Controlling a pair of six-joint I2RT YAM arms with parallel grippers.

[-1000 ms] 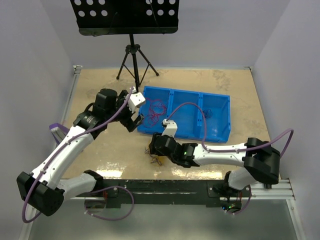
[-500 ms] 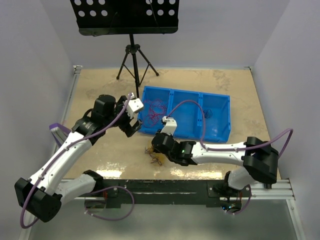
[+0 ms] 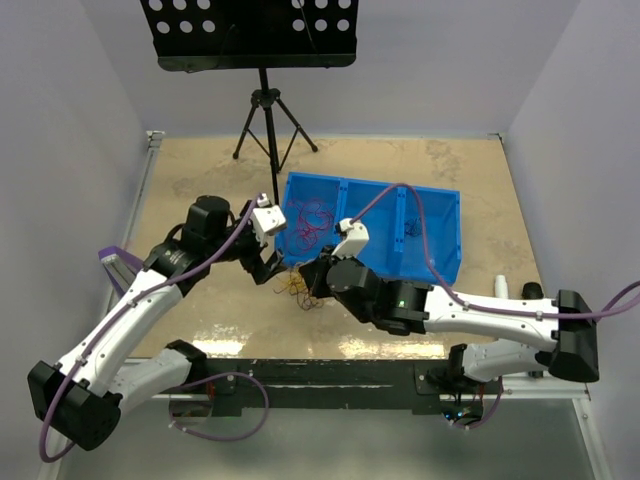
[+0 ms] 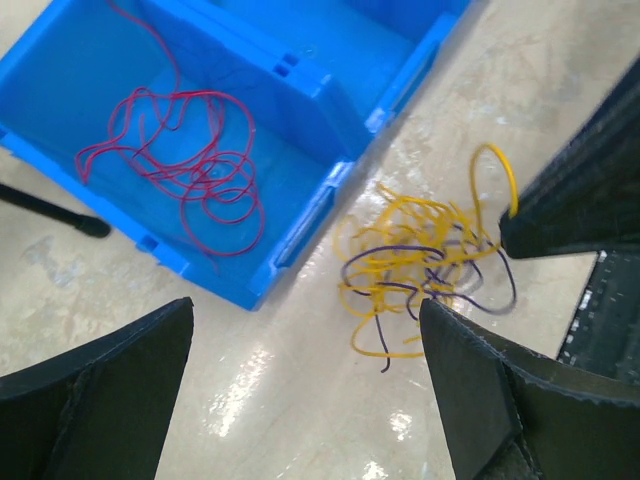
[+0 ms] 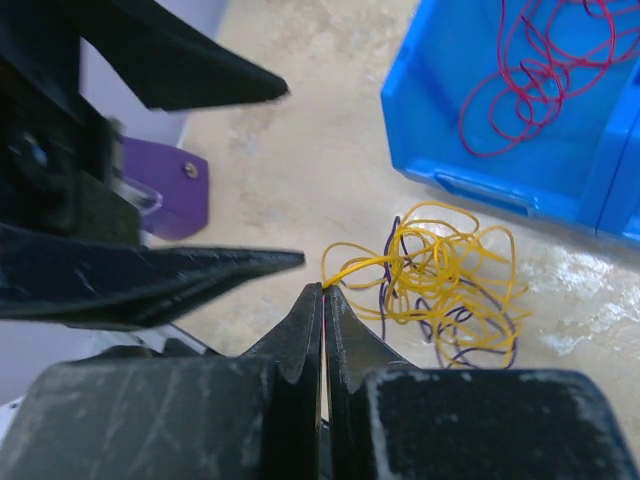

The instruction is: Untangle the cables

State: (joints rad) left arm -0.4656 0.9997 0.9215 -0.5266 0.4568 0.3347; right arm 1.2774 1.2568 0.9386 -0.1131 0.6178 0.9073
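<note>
The cables' tangle (image 4: pixel 420 265) of thin yellow and purple wire hangs from my right gripper above the tan table just in front of the blue bin's left end. My right gripper (image 5: pixel 323 292) is shut on one yellow strand at the tangle's (image 5: pixel 440 280) left edge. From above, the right gripper (image 3: pixel 310 280) sits right beside the tangle (image 3: pixel 294 288). My left gripper (image 4: pixel 305 400) hovers open over the table, the tangle beyond and near its right finger (image 4: pixel 520 400); from above the left gripper (image 3: pixel 266 268) is just left of the tangle. A loose red cable (image 4: pixel 180 160) lies in the bin's left compartment.
The blue three-compartment bin (image 3: pixel 440 272) stands mid-table, with a small dark wire (image 3: pixel 415 225) in its right compartment. A black music stand (image 3: pixel 262 100) rises at the back. A purple clamp piece (image 5: pixel 160 190) sits at the table's left edge.
My right gripper has shut on a yellow strand and moved up, lifting the tangle off the table. The left gripper came down toward the tangle, staying open.
</note>
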